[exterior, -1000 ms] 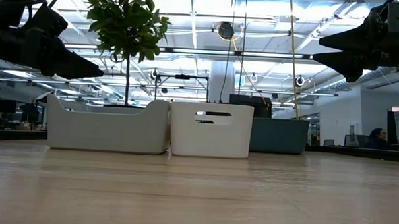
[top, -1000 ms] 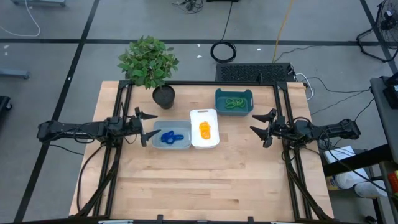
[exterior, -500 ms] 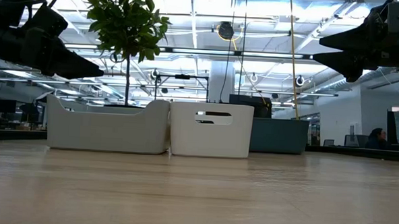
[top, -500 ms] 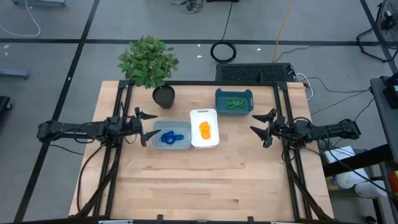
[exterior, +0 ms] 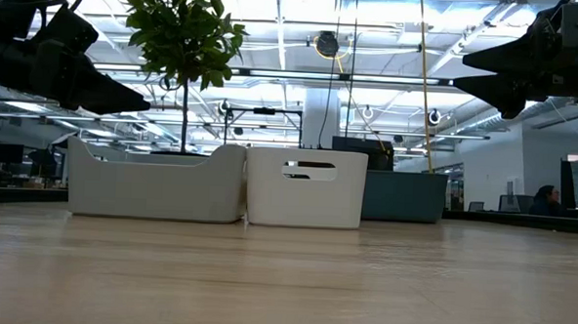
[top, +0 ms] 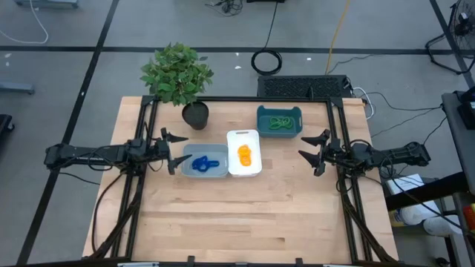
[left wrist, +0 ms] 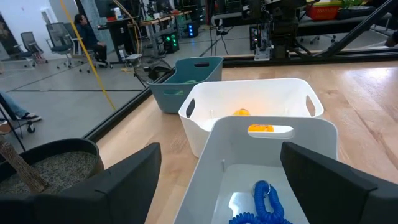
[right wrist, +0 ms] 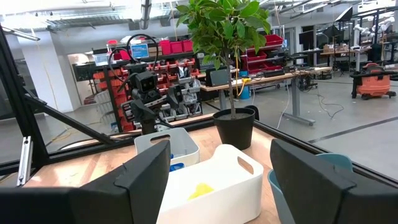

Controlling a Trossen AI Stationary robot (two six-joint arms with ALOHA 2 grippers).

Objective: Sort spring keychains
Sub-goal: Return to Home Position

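Blue spring keychains [top: 200,164] lie in the grey tray [top: 220,171], also seen in the left wrist view [left wrist: 264,202]. Orange ones [top: 246,154] lie in the white tray [top: 243,136]. Green ones [top: 281,122] lie in the teal tray [top: 261,121] at the far side. My left gripper [top: 172,150] is open and empty, above the table just left of the grey tray. My right gripper [top: 312,151] is open and empty, right of the white tray.
A potted plant [top: 178,74] stands at the table's far left, behind the grey tray. A black frame [top: 338,126] runs along the table's sides. The near half of the wooden table [top: 245,222] is bare. A black cable coil [top: 267,61] lies on the floor beyond.
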